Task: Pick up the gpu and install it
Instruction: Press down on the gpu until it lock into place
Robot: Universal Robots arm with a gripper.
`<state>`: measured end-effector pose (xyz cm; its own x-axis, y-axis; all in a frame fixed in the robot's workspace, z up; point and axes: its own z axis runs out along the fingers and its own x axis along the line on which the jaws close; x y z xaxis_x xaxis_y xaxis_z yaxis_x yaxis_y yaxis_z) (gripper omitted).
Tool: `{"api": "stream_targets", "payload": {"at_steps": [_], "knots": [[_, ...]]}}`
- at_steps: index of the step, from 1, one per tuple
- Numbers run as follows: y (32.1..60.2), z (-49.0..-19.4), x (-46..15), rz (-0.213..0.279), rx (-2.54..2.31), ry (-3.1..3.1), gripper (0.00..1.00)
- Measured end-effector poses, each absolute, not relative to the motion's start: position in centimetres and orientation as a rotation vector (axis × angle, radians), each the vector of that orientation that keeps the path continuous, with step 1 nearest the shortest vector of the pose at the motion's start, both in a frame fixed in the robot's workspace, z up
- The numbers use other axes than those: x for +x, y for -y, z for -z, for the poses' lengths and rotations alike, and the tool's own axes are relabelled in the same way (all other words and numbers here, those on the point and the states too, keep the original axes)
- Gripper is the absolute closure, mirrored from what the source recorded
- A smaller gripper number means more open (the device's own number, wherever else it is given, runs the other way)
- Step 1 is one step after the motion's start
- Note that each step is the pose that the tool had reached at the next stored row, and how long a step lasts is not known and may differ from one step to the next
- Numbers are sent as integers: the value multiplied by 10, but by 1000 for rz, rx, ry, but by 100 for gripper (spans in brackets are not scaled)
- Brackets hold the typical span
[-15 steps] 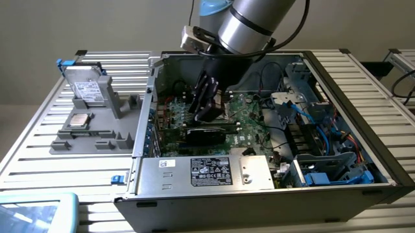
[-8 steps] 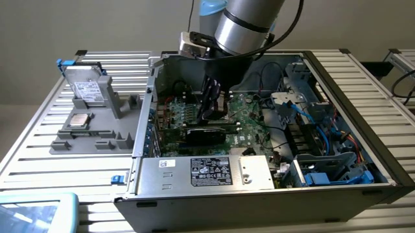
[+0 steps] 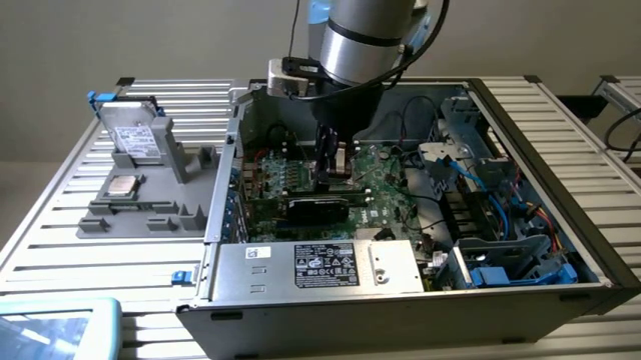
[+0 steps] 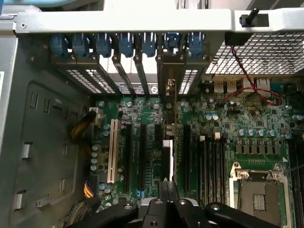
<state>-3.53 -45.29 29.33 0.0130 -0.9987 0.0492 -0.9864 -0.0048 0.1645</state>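
Now down inside the open computer case, near edge first: silver power supply with its label, blue drive brackets on the exterior view's right. Further in, gripper closed on the gpu, pinching its top edge. Card standing upright, edge-on, over the motherboard slots, black cooler facing near. Beyond, blue slot clips at the rear wall. Card's bottom edge hidden, seating hard to make out.
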Motion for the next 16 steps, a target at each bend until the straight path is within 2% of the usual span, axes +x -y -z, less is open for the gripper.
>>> {"api": "stream_targets", "payload": {"at_steps": [7, 16], "knots": [[452, -293, -50, 13, 2172, 2158, 89], [448, -291, -83, 3, 2175, 2163, 89]]}}
